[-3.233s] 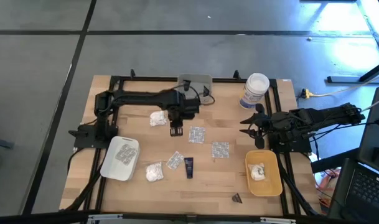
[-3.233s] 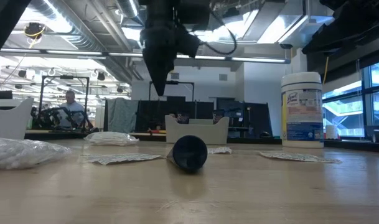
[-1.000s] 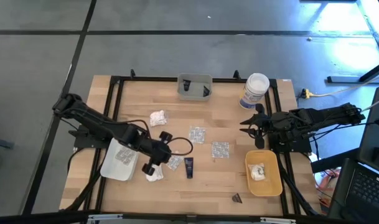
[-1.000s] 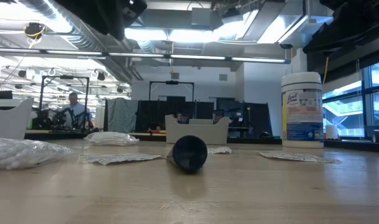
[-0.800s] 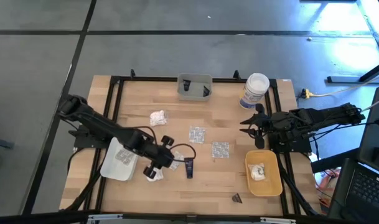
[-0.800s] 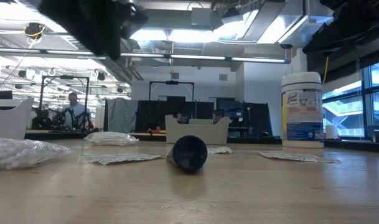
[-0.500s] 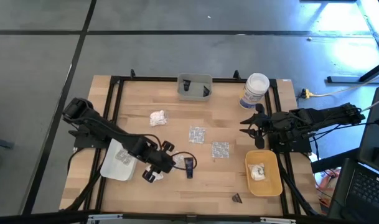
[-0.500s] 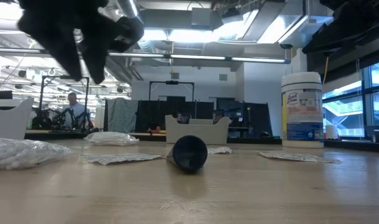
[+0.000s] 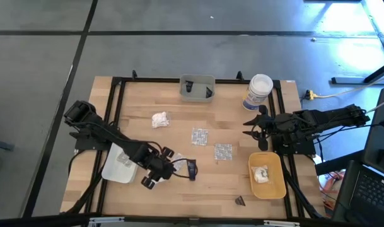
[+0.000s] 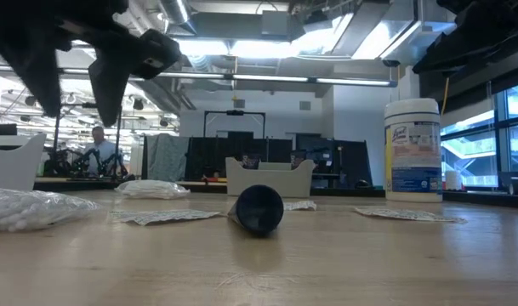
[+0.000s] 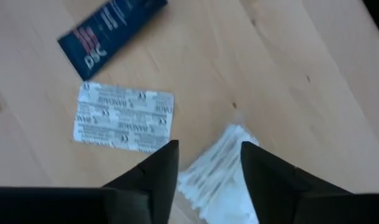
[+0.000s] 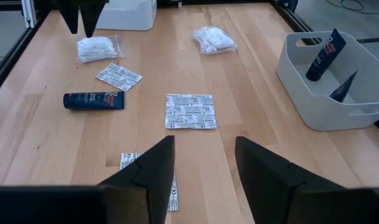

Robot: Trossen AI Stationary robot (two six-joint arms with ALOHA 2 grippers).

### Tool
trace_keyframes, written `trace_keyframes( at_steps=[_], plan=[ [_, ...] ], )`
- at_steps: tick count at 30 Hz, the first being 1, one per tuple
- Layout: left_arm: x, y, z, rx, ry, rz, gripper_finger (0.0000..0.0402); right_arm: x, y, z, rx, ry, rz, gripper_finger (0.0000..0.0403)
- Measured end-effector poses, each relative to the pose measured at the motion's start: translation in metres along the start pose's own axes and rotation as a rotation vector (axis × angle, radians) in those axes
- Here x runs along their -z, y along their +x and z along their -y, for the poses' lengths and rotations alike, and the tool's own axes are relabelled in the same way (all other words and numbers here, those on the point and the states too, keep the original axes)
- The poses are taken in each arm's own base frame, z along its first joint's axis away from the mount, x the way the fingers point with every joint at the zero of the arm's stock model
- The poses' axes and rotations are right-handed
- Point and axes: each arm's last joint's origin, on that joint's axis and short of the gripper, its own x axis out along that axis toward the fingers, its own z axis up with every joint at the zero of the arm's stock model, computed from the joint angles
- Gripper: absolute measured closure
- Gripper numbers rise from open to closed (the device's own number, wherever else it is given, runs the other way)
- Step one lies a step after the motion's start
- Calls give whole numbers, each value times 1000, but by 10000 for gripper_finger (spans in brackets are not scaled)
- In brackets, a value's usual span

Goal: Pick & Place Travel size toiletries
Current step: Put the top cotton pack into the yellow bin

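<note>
The wooden table (image 9: 229, 183) carries everything; take the white tray (image 9: 116, 168) near its left edge as the landmark. The left gripper (image 11: 205, 163) hangs just beside that tray, on the side toward the table's middle, its fingers apart over a puffy white bundle (image 11: 220, 171) (clear plastic, lumpy filling). Beside the bundle lie a small blister packet (image 11: 124, 118) and, a little farther from the tray, a dark blue tube (image 11: 111, 26). Two larger blister squares (image 9: 200, 136) (image 9: 223, 151) lie farther still, toward the middle, and another white bundle (image 9: 159, 119) sits up-table of the tray. A grey tray (image 12: 338, 81) at the far edge holds two dark tubes. Across the table from the white tray, the yellow tray (image 9: 267, 175) holds one white bundle, a tiny dark cone (image 9: 239, 200) near it. The right gripper (image 12: 201, 163) waits up-table of the yellow tray, fingers parted, empty.
</note>
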Motion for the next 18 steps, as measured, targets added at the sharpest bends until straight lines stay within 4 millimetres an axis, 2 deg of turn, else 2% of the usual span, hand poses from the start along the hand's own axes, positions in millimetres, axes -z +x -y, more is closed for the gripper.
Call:
trace_keyframes(
  at_steps=[5, 11, 14, 18],
  plan=[
    [3, 0, 2, 1, -88, -33, 201, 0, 0, 0, 0, 0, 0, 225],
    [4, 0, 0, -33, -150, -41, 204, 0, 0, 0, 0, 0, 0, 228],
    [5, 0, -10, -134, -239, -33, 211, 0, 0, 0, 0, 0, 0, 234],
    [6, -1, -32, -309, -387, -10, 220, 0, 0, 0, 0, 0, 0, 241]
  ],
)
